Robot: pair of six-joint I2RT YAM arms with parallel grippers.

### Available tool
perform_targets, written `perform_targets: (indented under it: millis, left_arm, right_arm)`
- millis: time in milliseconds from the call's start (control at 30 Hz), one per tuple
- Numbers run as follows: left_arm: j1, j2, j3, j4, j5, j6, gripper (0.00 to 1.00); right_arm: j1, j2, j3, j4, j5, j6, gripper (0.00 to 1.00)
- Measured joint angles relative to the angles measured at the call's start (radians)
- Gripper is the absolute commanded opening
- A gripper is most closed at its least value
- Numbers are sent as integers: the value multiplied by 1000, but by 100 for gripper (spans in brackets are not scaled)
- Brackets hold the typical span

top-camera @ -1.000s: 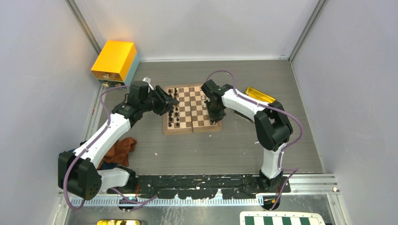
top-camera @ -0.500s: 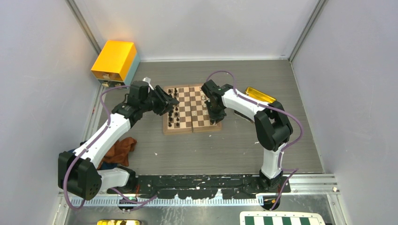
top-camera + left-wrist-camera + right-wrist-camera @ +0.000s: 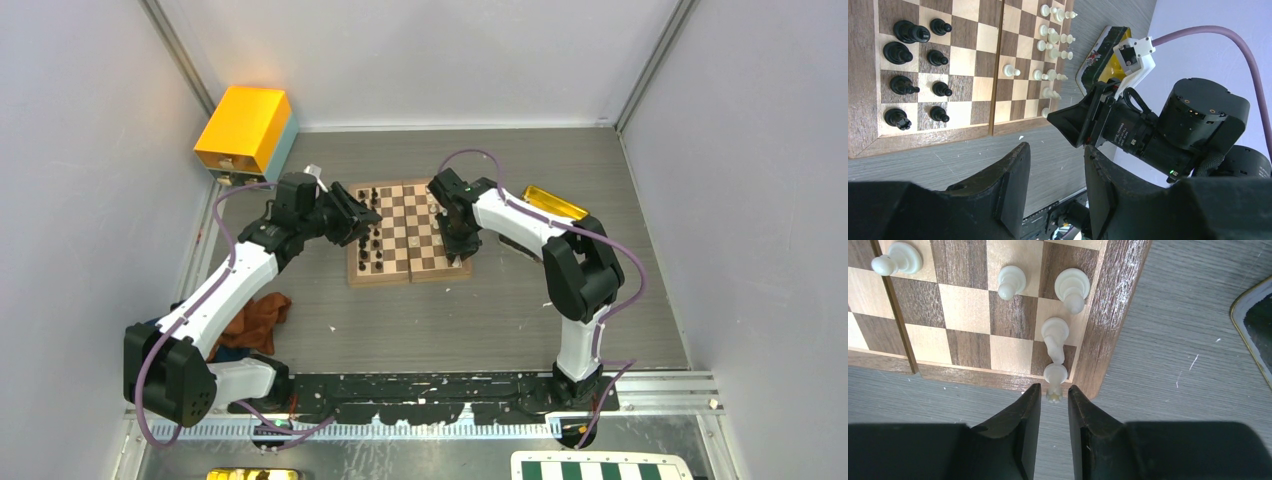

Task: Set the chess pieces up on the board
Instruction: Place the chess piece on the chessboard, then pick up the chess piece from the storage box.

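The board (image 3: 410, 235) lies mid-table, with black chess pieces (image 3: 372, 240) on its left side. In the left wrist view black pieces (image 3: 913, 60) stand in two rows and white pieces (image 3: 1053, 35) crowd the far side. My left gripper (image 3: 368, 215) hovers over the board's left part, open (image 3: 1055, 150) and empty. My right gripper (image 3: 1054, 390) is at the board's near right corner (image 3: 460, 252). Its fingers stand just apart on either side of a white rook (image 3: 1055, 374), which stands on the corner square. Other white pieces (image 3: 1068, 287) stand beside it.
An orange-yellow box (image 3: 245, 130) sits at the back left, and a gold tray (image 3: 553, 203) lies right of the board. A brown cloth (image 3: 255, 318) lies by the left arm. A green-and-white checkered board (image 3: 600, 467) is at the bottom edge.
My right gripper's jaws have widened around the white rook on the corner square. Neither arm has otherwise visibly moved.
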Motion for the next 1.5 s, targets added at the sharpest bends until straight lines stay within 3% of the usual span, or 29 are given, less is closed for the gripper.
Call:
perform_targets:
  millis: [300, 567, 833, 1067, 1500]
  left_arm:
    - [0, -3, 0, 0, 0, 0, 46]
    - [0, -30, 0, 0, -6, 0, 46]
    - [0, -39, -5, 0, -8, 0, 46]
    - [0, -63, -20, 5, 1, 2, 48]
    - [5, -65, -63, 34, 42, 2, 48]
  right_arm:
    - [0, -53, 15, -21, 2, -1, 33]
    - [-10, -223, 59, -53, 77, 0, 38]
    - [-187, -335, 14, 36, 177, 14, 42]
    - [-340, -303, -114, 159, 195, 14, 44]
    - [-472, -117, -151, 362, 201, -43, 44]
